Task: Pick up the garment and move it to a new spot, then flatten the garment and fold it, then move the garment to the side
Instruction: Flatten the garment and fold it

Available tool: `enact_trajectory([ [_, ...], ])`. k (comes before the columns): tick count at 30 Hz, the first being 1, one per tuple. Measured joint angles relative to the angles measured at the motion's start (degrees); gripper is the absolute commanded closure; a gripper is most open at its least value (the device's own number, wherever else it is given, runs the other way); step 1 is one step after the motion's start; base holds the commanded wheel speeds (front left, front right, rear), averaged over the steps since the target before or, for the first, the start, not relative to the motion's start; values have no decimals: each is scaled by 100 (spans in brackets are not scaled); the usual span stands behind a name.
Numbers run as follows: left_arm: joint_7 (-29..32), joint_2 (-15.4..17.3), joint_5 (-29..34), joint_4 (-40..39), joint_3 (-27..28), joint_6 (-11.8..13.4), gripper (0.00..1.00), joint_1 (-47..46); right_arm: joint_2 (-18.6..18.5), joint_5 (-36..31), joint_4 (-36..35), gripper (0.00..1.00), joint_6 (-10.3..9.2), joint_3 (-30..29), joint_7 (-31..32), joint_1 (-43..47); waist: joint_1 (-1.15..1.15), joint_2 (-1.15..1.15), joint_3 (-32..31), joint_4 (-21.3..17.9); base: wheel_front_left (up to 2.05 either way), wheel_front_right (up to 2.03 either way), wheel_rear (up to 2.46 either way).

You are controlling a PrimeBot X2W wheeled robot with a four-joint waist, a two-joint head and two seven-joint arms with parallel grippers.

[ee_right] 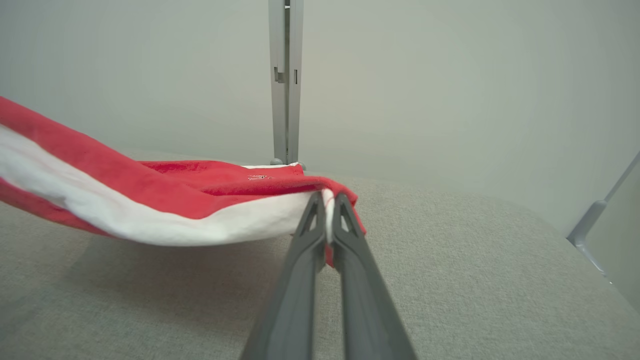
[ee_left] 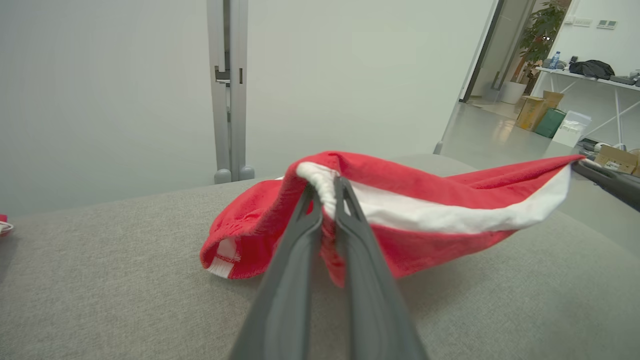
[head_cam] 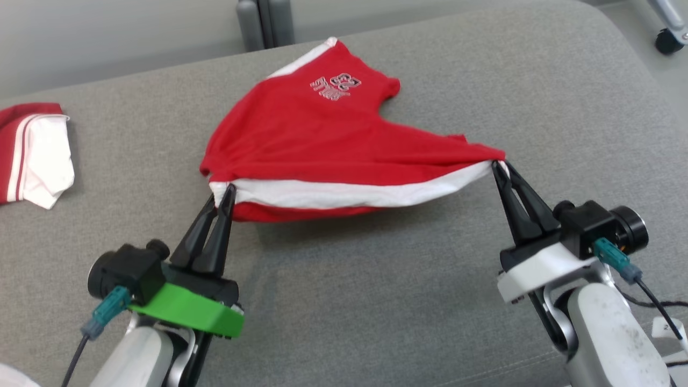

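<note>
The garment [head_cam: 322,140] is a pair of red shorts with a white band and a pale printed logo, lying on the grey cushion [head_cam: 376,301]. Its near edge is lifted and stretched between my two grippers. My left gripper [head_cam: 228,189] is shut on the white-banded left corner [ee_left: 325,187]. At the other end, my right gripper [head_cam: 499,164] is shut on the right corner [ee_right: 327,197]. The far part of the garment rests on the cushion. In the left wrist view the right gripper's dark fingers [ee_left: 607,181] show at the stretched edge's far end.
A second red and white garment [head_cam: 32,153] lies at the cushion's left edge. A grey metal post [head_cam: 266,21] stands behind the cushion. A castor wheel [head_cam: 668,40] sits on the floor at the far right. Bare cushion lies in front of the grippers.
</note>
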Motion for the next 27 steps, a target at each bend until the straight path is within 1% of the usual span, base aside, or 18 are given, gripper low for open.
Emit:
enact_trajectory([
  [4, -1, 5, -9, -504, 134, 144, 100, 672, 0, 24, -864, 100, 0, -35, 398, 701, 0, 0, -306, -62, 0, 0, 0],
  [9, -1, 30, -44, -1061, 157, 379, 100, 1415, -31, 75, -1876, 100, 0, -247, 1014, 1449, 0, 0, -580, -136, 0, 0, 0],
  [13, 32, 13, -176, -1292, 163, 492, 100, 1750, -42, 63, -2432, 100, 0, -369, 1367, 1812, 0, 0, -626, -92, 0, 0, 0],
  [16, 122, -31, -269, -1280, 121, 521, 100, 1835, -29, 59, -2540, 100, 0, -411, 1511, 1852, 0, 0, -577, -18, 0, 0, 0],
  [19, 213, -77, -298, -1066, 16, 510, 100, 1835, -18, 60, -2417, 100, 0, -447, 1588, 1804, 0, 0, -473, 91, 0, 0, 0],
  [24, 236, -378, -542, -664, -35, 374, 100, 1579, -185, 66, -1959, 100, 0, -426, 1619, 1288, 0, 0, -248, 312, 0, 0, 0],
  [27, 229, -600, -728, -372, 44, 385, 100, 1312, -352, 99, -1579, 100, 0, -334, 1693, 796, 0, 0, -86, 468, 0, 0, 0],
])
